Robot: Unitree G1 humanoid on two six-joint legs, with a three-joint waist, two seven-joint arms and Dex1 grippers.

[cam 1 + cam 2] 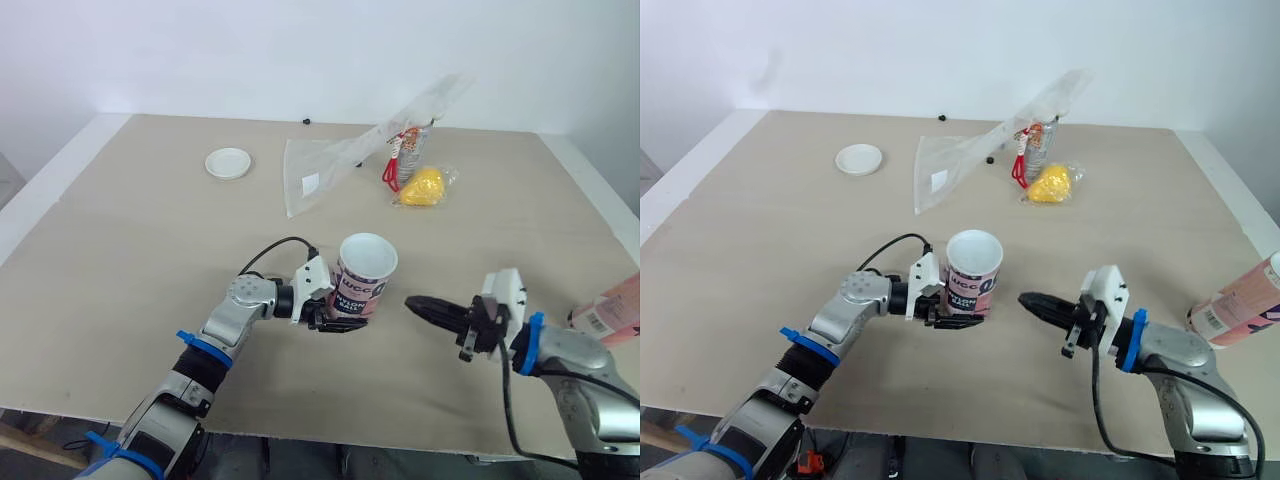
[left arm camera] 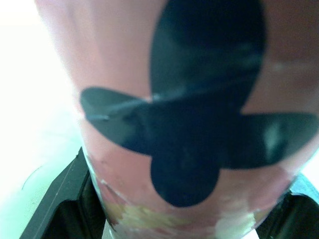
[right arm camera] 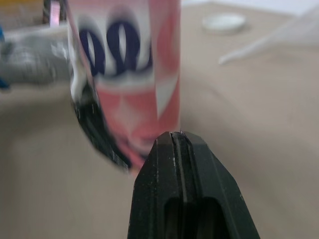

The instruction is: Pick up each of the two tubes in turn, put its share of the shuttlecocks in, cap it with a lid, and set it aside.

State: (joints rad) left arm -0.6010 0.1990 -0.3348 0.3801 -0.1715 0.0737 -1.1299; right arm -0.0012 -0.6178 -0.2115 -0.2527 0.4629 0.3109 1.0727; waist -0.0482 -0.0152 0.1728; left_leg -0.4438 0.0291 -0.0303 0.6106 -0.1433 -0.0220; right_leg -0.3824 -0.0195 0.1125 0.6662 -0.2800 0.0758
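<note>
The left end effector (image 1: 335, 318) grasps 1 pink tube (image 1: 362, 280) low on its side, upright and open-mouthed at the counter's (image 1: 120, 260) front middle, while the right end effector (image 1: 415, 303), clenched on nothing, points at it, so filling looks in hand and that arm must next fetch shuttlecocks.

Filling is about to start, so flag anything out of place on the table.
The second tube stands upright at the right edge of the table. The held tube is upright and open-topped in the left gripper. Nothing stands out.

Beige table (image 1: 120, 250), white lid (image 1: 228, 162), clear bag (image 1: 330, 165)
</note>
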